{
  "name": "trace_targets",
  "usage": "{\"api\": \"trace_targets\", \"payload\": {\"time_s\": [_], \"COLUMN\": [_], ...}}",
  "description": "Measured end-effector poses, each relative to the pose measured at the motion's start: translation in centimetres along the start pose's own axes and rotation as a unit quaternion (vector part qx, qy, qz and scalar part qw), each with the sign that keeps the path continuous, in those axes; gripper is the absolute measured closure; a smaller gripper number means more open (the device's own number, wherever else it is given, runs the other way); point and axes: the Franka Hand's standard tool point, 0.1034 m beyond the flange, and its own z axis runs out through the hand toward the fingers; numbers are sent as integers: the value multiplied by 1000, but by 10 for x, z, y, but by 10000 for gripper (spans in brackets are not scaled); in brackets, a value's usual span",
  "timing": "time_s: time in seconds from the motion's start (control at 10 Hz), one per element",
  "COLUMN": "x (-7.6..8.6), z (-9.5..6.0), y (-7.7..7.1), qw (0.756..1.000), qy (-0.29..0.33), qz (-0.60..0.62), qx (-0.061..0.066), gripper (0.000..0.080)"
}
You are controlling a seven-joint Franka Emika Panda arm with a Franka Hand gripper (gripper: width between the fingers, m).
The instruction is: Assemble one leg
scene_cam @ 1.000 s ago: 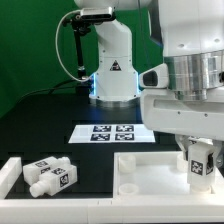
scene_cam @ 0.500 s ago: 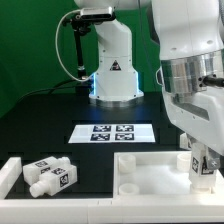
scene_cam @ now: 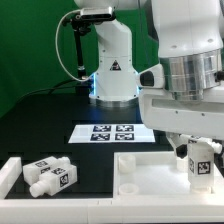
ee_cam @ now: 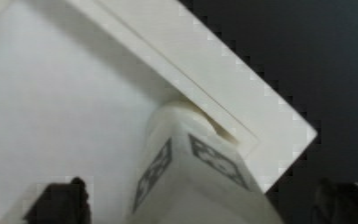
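A white leg (scene_cam: 200,160) with square tags stands upright on the corner of the white tabletop (scene_cam: 150,168) at the exterior view's right. My gripper (scene_cam: 199,150) is lowered around the leg from above. In the wrist view the leg (ee_cam: 197,168) rises between the two dark fingertips (ee_cam: 62,200), with a gap showing on each side, so the jaws look open around it. The tabletop's edge (ee_cam: 211,70) runs diagonally behind the leg. Two more legs (scene_cam: 50,176) lie at the exterior view's left front.
The marker board (scene_cam: 112,132) lies on the black table behind the tabletop. The robot base (scene_cam: 112,70) stands at the back. A white rim (scene_cam: 12,172) borders the loose legs at the left front.
The wrist turned about the leg half a second ago and is now back near its first pose. The leg stays upright at the same corner.
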Motion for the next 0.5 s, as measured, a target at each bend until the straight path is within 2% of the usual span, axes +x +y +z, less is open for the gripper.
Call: {"api": "trace_targets", "payload": {"time_s": [0.2, 0.3, 0.4, 0.5], "x": [1, 2, 4, 4], "z": [0, 0, -3, -4], "y": [1, 1, -2, -3], "qw": [997, 990, 957, 952], "qy": [1, 4, 14, 13], "qz": [-74, -137, -290, -304], "qx": [-2, -9, -26, -24], "gripper": [151, 151, 151, 151]}}
